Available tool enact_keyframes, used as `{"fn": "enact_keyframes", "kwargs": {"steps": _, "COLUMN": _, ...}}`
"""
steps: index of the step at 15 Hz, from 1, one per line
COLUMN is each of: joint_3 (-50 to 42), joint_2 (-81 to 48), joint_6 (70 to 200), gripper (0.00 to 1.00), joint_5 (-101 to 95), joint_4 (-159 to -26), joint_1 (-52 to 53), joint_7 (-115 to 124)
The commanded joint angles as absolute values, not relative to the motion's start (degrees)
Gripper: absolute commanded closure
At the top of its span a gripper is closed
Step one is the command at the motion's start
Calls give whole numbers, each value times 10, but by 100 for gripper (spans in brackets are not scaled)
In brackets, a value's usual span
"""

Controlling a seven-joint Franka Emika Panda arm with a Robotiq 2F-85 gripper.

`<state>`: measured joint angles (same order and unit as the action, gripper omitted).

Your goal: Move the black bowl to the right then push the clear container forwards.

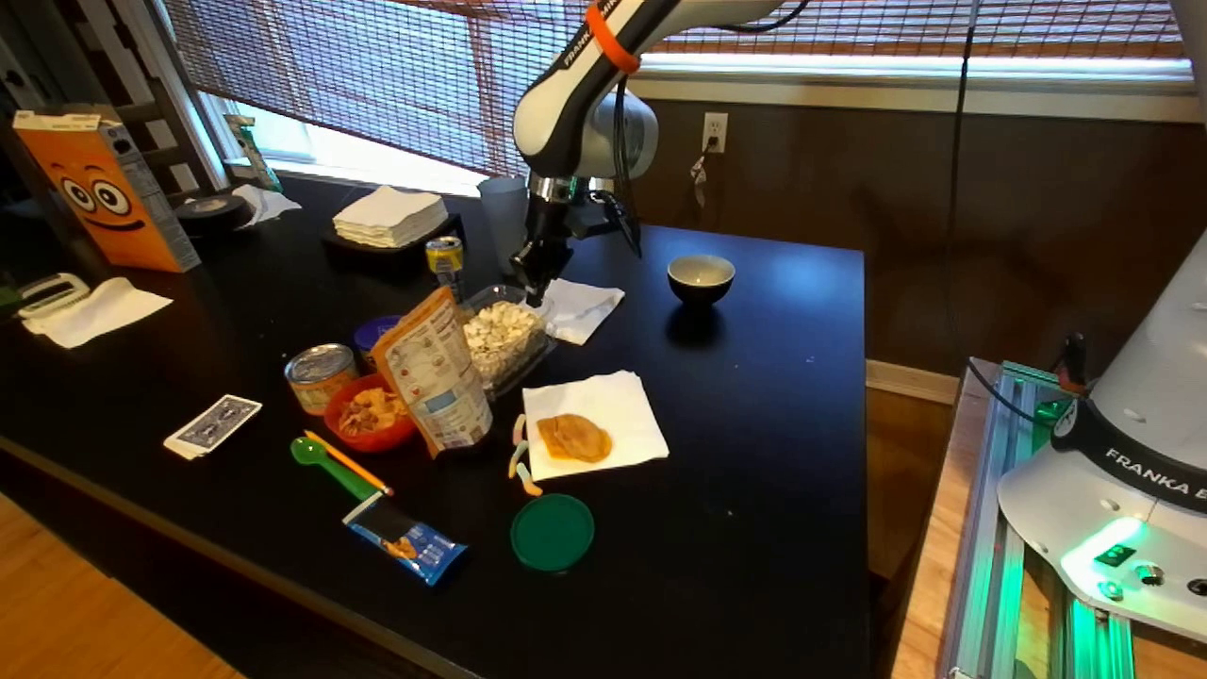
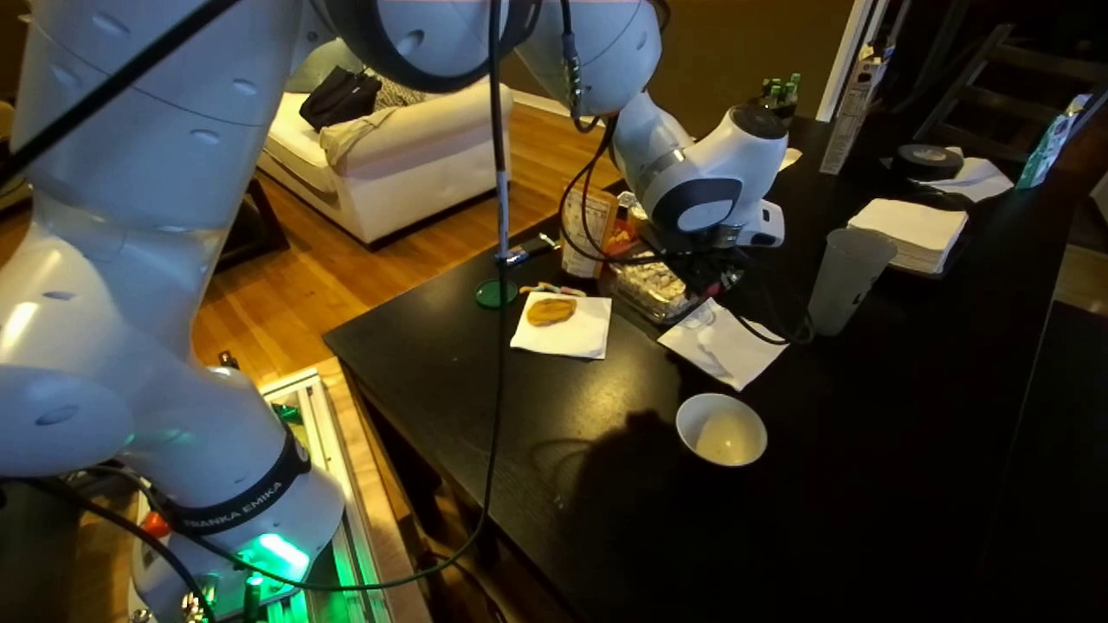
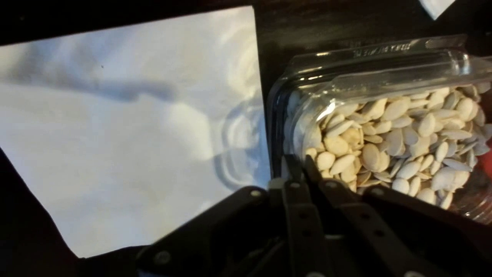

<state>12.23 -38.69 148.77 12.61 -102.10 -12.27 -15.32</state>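
Note:
The black bowl (image 1: 700, 294) stands upright on the dark table, apart from the gripper. It also shows in an exterior view (image 2: 721, 430), its pale inside bare; it is outside the wrist view. The clear container (image 3: 378, 54) holds pale seeds and fills the right of the wrist view; it also shows in an exterior view (image 1: 487, 300). My gripper (image 3: 305, 163) points down, its fingertips nearly together at the container's edge beside a white napkin. I cannot tell whether the thin plastic wall lies between the tips. In an exterior view the fingertips (image 1: 535, 292) are at the container's far right corner.
The white napkin (image 1: 582, 311) lies between container and bowl. A printed bag (image 1: 438, 387), a red bowl (image 1: 372, 441) and a can (image 1: 321, 377) stand beside the container. A tall cup (image 2: 850, 281) stands near the gripper. A second napkin (image 1: 632, 443) bears food. A green disc (image 1: 553, 533) lies nearby.

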Motion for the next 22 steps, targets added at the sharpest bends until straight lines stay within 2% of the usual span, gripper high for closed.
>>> {"fn": "enact_keyframes", "kwargs": {"steps": 1, "joint_3": 123, "joint_2": -359, "joint_6": 1496, "gripper": 99, "joint_5": 157, "joint_4": -1080, "joint_1": -142, "joint_7": -173}}
{"fn": "enact_keyframes", "kwargs": {"steps": 10, "joint_3": 118, "joint_2": -290, "joint_6": 1542, "gripper": 99, "joint_5": 202, "joint_4": -1207, "joint_1": -171, "joint_7": -205}}
{"fn": "enact_keyframes", "kwargs": {"steps": 22, "joint_3": 47, "joint_2": -215, "joint_6": 1630, "gripper": 99, "joint_5": 154, "joint_4": -1329, "joint_1": -163, "joint_7": -189}}
